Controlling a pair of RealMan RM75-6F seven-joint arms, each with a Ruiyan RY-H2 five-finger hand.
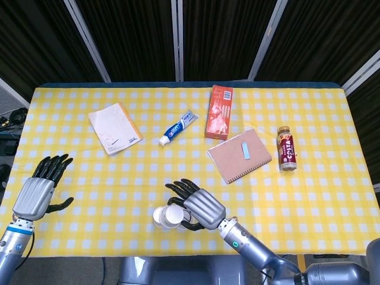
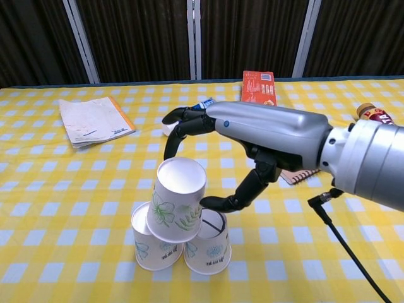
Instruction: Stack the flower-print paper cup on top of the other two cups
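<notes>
We see the flower cup (image 2: pixel 175 201) resting tilted, mouth down, on the two cups (image 2: pixel 183 248) that stand side by side near the table's (image 1: pixel 332 196) near edge. Our right hand (image 2: pixel 252 151) arches over it from the right: its thumb tip touches the cup's right side, and its fingers (image 2: pixel 183 123) curl above the top edge on the far side, so we cannot tell whether it grips the cup or has let go. In the head view, our left hand (image 1: pixel 40 190) hangs spread and empty over the near left corner. Across the far half lie a notepad (image 1: pixel 114 128) at left, a toothpaste tube (image 1: pixel 177 127), a red box (image 1: pixel 219 111), a spiral notebook (image 1: pixel 239 155) and, furthest right, a bottle (image 1: pixel 287 148).
</notes>
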